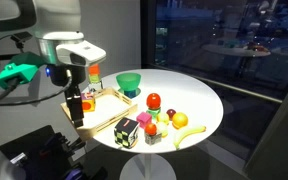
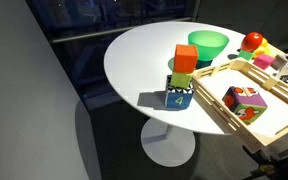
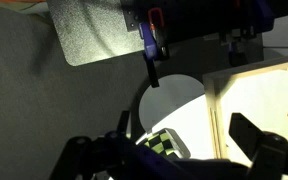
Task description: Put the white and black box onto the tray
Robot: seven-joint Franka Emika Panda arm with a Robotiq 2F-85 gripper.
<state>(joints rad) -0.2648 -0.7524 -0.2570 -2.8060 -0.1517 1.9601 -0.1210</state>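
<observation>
The white and black box (image 1: pixel 127 131) stands on the round white table near its front edge, just off the corner of the light-wood tray (image 1: pixel 104 108). My gripper (image 1: pixel 79 102) hangs over the left part of the tray, away from the box. In the wrist view the fingers (image 3: pixel 184 152) are spread apart and hold nothing. A black and pale checkered face (image 3: pixel 164 145), apparently the box, shows between them on the table beside the tray rim (image 3: pixel 210 100). In an exterior view the tray (image 2: pixel 214 112) holds a colourful cube (image 2: pixel 244 100); the box shows in part at the right edge of that view.
A green bowl (image 1: pixel 130 82) stands behind the tray and also shows in an exterior view (image 2: pixel 209 43). A stack of orange, green and blue blocks (image 2: pixel 182 75) stands beside the tray. Fruits (image 1: pixel 164 115) and a banana (image 1: pixel 189 132) lie right of the box.
</observation>
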